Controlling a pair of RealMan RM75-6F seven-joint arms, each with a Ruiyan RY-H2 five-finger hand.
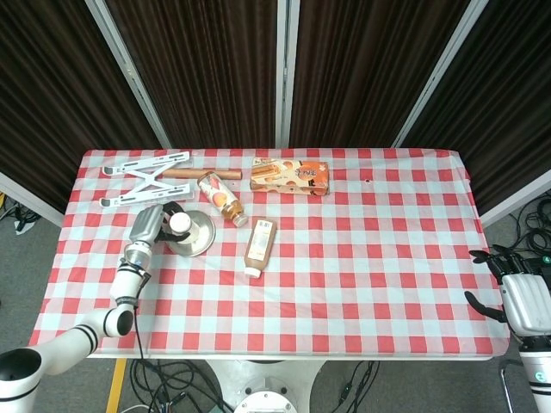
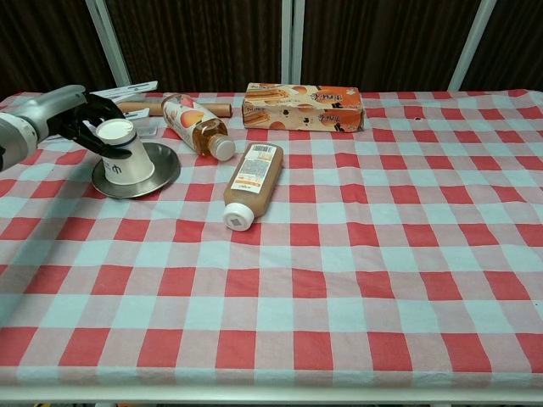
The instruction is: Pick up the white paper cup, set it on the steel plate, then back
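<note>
The left hand grips the white paper cup upside down, over the left edge of the steel plate, beside a peach drink bottle. The right hand hangs off the table's right edge, fingers spread, holding nothing.
</note>
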